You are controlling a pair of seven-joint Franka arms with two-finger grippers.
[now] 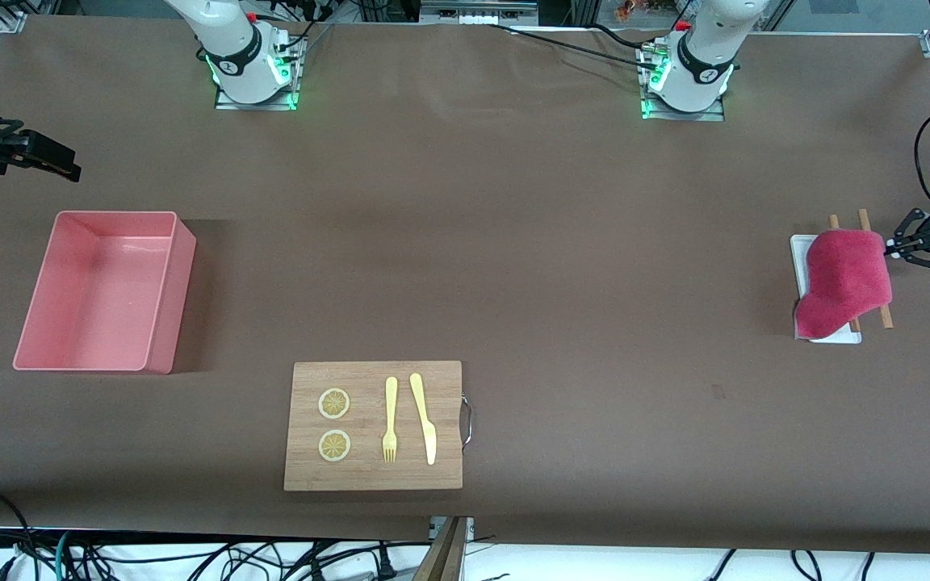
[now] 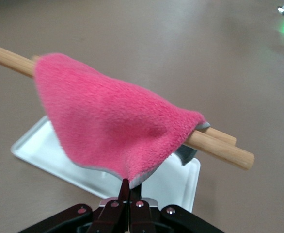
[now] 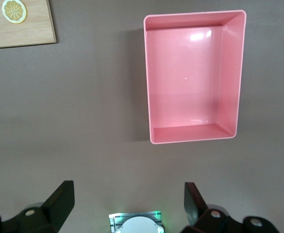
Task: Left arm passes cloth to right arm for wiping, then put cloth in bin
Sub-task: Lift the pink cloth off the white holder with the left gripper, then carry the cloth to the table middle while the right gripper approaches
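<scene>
The crimson-pink cloth (image 1: 844, 282) hangs draped over two wooden rods (image 1: 885, 315) that lie across a small white tray (image 1: 800, 258) at the left arm's end of the table. My left gripper (image 1: 889, 246) is shut on the cloth's grey-backed edge. In the left wrist view the fingertips (image 2: 129, 187) pinch the lowest fold of the cloth (image 2: 113, 121). The salmon-pink bin (image 1: 94, 290) stands with nothing in it at the right arm's end. My right gripper (image 1: 57, 161) waits open in the air over the table beside the bin (image 3: 185, 82), its fingers (image 3: 62, 196) wide apart.
A wooden board (image 1: 372, 476) with two lemon slices (image 1: 333, 403), a yellow fork (image 1: 390, 420) and a yellow knife (image 1: 425, 420) lies near the front edge, a metal handle (image 1: 467, 420) at its side. Brown table stretches between board, bin and tray.
</scene>
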